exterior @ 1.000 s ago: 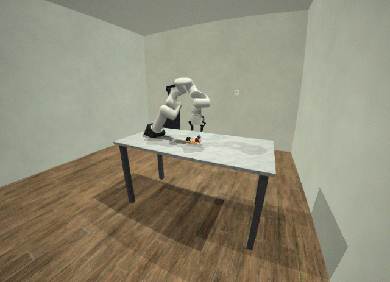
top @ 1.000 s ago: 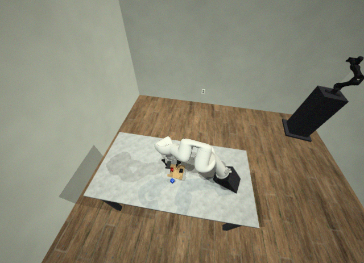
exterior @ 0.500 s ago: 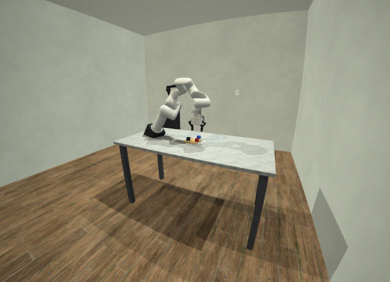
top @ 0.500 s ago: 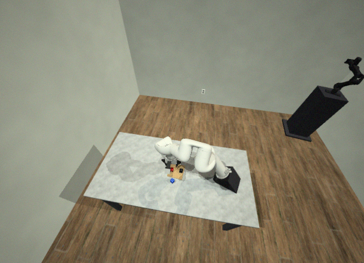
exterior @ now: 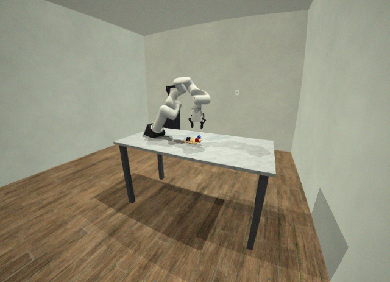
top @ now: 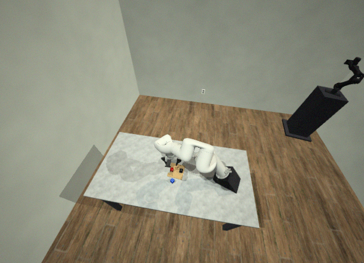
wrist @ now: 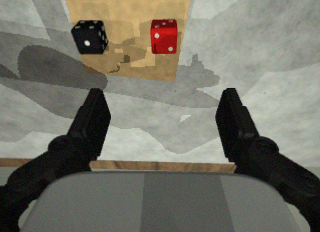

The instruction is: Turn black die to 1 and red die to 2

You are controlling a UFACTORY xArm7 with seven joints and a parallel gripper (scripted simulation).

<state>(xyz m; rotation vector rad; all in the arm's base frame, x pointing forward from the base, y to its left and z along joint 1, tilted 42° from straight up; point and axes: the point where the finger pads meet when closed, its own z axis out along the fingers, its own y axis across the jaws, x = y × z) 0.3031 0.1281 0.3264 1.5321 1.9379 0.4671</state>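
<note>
The pincer [wrist: 164, 123] hangs above the table with its two black fingers spread wide and nothing between them; in the side view it [exterior: 197, 123] is well above the dice.

The table [exterior: 239, 156] has a pale marbled top on dark legs and stands on a wood floor [exterior: 63, 216]. The white arm [top: 187, 151] bends over it from a dark base [top: 233, 182] near one edge. Off the table, in a far corner of the room, a dark pedestal [top: 314, 110] carries a small black jointed mount.

The mat [wrist: 130, 22] is a tan sheet lying flat on the table top [top: 176, 172]. On it sit two dice, well apart from each other. The black die [wrist: 89, 36] rests near one side edge of the mat, close to its corner. It looks to have one white pip on the side facing the wrist camera. The red die [wrist: 164, 36] sits near the opposite side edge, flat on a face; its top face shows about two pips, though they are small. The blue die [top: 172, 180] lies off the mat, on the table just beside it; its pips are too small to read.
</note>
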